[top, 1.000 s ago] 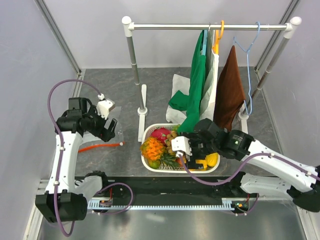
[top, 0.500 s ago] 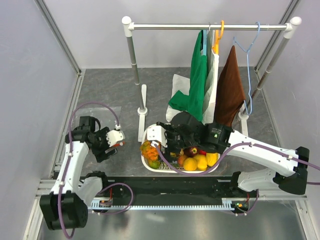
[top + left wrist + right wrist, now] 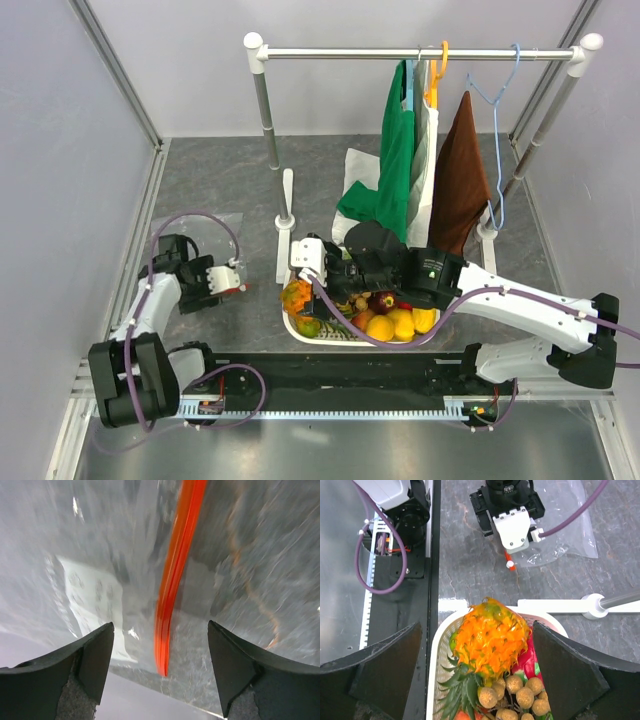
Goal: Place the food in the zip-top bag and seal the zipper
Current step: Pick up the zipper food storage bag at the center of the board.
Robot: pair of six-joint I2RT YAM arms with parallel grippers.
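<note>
Right wrist: right gripper (image 3: 476, 630) spread over pineapple (image 3: 490, 635) in basket (image 3: 436, 655). Left gripper (image 3: 160, 626) spread astride zipper (image 3: 177, 555), left of basket. Close now and you could pinch bag (image 3: 115, 540) shut.

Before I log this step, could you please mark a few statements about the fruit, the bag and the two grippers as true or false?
1. The pineapple lies in the white basket. True.
2. The bag holds a lemon. False: the bag looks empty, and the lemons are in the basket.
3. The right gripper is open above the pineapple. True.
4. The left gripper is shut on the zipper. False: its fingers stand apart, one on either side of the strip.
</note>
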